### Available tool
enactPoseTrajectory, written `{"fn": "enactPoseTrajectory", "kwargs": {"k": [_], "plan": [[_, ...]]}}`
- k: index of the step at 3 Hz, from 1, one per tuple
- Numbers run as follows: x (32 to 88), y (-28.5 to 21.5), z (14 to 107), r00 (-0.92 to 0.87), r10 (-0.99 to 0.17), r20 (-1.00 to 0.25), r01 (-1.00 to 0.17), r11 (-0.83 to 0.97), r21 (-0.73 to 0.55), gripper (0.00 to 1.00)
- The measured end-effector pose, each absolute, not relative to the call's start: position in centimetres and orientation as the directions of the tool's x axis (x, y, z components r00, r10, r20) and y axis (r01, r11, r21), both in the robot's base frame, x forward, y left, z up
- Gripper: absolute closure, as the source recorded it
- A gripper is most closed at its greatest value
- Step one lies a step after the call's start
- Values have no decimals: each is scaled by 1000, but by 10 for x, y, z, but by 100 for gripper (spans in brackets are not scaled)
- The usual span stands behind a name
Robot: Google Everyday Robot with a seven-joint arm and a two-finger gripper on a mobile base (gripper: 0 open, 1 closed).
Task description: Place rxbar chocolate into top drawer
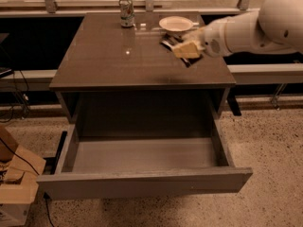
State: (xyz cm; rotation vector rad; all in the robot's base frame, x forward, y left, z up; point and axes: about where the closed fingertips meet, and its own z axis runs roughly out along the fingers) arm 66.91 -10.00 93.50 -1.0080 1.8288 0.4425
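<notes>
The rxbar chocolate [167, 42], a black-wrapped bar, sits crosswise in my gripper [186, 49], with dark ends sticking out on both sides of the pale fingers. The gripper is shut on it, well above the right part of the grey-brown table [109, 60], close to the white bowl. The white arm reaches in from the right. The top drawer [142, 184] is pulled fully open below the table's front edge, and its grey inside holds nothing.
A white bowl [175, 23] and a drink can [126, 12] stand at the table's back edge. A cardboard box [16, 183] with cables sits on the floor at the left of the drawer. A rail and bench run behind the table.
</notes>
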Motion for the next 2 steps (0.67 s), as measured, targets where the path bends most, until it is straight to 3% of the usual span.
{"fn": "enactPoseTrajectory", "kwargs": {"k": [1,2], "plan": [[661,-62,945,-93,-464,-881,-839,513,-182,100],[660,-63,940,-105,-463,-880,-843,511,-169,100]]}}
